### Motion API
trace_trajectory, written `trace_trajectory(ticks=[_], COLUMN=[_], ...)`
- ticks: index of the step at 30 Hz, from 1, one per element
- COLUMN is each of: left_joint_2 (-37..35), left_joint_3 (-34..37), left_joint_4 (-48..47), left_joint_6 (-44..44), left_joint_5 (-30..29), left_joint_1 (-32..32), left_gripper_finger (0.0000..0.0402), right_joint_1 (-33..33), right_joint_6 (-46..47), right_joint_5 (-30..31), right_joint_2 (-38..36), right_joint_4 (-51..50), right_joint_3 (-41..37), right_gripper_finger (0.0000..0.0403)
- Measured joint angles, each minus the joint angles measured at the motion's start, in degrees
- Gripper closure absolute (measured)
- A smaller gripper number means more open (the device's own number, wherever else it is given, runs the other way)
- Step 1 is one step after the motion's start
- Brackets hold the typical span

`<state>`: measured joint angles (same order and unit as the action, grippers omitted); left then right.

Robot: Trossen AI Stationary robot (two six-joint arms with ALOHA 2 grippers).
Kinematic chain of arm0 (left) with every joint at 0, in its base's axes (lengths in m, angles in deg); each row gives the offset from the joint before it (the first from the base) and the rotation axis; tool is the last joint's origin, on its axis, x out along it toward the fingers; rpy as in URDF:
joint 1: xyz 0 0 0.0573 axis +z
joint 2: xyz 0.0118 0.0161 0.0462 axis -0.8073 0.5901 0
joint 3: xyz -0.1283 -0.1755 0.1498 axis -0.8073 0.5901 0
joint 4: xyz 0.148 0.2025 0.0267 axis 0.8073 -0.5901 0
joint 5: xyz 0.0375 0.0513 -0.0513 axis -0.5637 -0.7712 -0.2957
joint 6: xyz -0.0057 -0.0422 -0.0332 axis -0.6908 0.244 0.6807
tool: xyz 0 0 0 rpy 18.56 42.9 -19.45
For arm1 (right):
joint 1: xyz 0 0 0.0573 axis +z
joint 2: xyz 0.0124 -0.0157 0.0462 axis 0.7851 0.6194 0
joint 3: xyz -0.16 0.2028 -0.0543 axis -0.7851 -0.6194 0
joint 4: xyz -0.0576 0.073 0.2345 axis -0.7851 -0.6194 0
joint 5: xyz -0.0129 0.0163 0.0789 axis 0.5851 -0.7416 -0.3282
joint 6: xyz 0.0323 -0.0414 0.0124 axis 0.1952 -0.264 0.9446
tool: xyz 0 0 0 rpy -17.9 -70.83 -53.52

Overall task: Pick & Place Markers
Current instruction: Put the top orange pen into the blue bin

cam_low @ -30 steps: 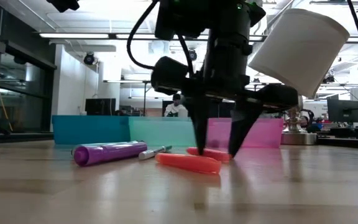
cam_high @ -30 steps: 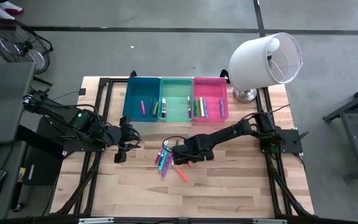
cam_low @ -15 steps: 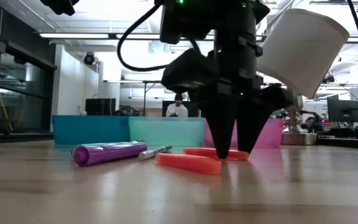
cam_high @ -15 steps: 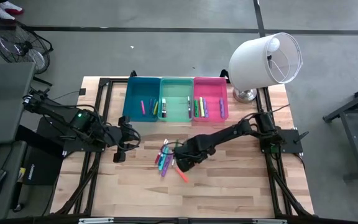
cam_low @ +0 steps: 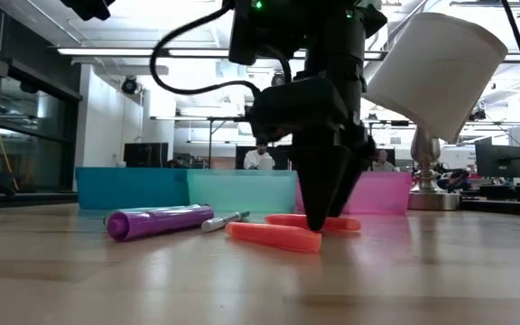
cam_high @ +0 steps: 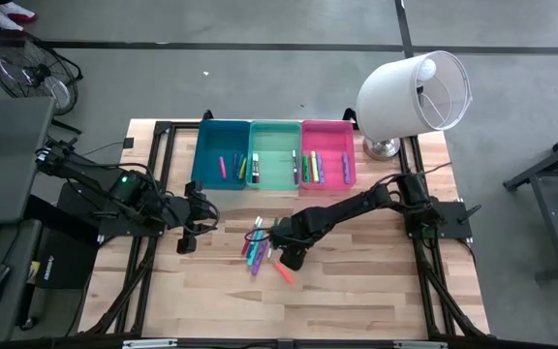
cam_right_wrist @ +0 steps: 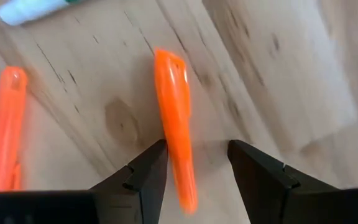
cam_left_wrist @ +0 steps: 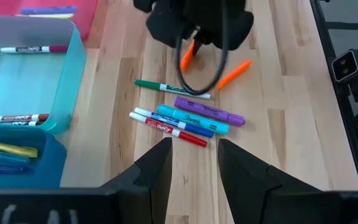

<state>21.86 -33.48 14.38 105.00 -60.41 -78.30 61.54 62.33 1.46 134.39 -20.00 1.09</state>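
1. Right claw [cam_right_wrist: 194, 171] is low over the worktop [cam_high: 356, 291], fingers spread astride 1 orange marker [cam_right_wrist: 174, 118].
2. Second orange marker [cam_right_wrist: 5, 124] lies beside it.
3. Left claw [cam_left_wrist: 191, 165] hovers spread, near the blue bin [cam_high: 219, 145].

- Light butcher-block wooden table [cam_high: 356, 291], black frame rails running along its edges.
- Three bins touching in a row at the far edge: blue bin [cam_high: 208, 145], mint green bin [cam_high: 275, 145], pink bin [cam_high: 328, 136].
- Loose markers [cam_high: 256, 244] clustered mid-table, plus two orange markers [cam_left_wrist: 234, 73] just beside them.
- White lamp [cam_high: 413, 92] on the far right corner.
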Motion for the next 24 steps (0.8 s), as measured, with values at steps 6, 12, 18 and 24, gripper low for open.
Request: trace_trajectory(ticks=[6,12,18,24], left_joint_2=[0.0,0.0,0.0,0.0], left_joint_3=[0.0,0.0,0.0,0.0], left_joint_4=[0.1,0.1,0.1,0.1], left_joint_6=[0.0,0.6,1.0,1.0], left_joint_5=[-0.8,-0.8,-1.3,-1.7], left_joint_1=[0.0,0.0,0.0,0.0], left_gripper_finger=[0.0275,0.0275,0.0275,0.0275], right_joint_1=[2.3,4.9,5.4,5.5], right_joint_6=[-9.3,-10.0,-7.4,-4.7], right_joint_5=[5.0,8.3,5.8,3.7], right_joint_2=[0.1,0.1,1.1,1.9], right_joint_4=[1.9,2.4,3.1,2.9], right_joint_3=[0.0,0.0,0.2,0.3], right_gripper_finger=[0.0235,0.0235,0.0242,0.0277])
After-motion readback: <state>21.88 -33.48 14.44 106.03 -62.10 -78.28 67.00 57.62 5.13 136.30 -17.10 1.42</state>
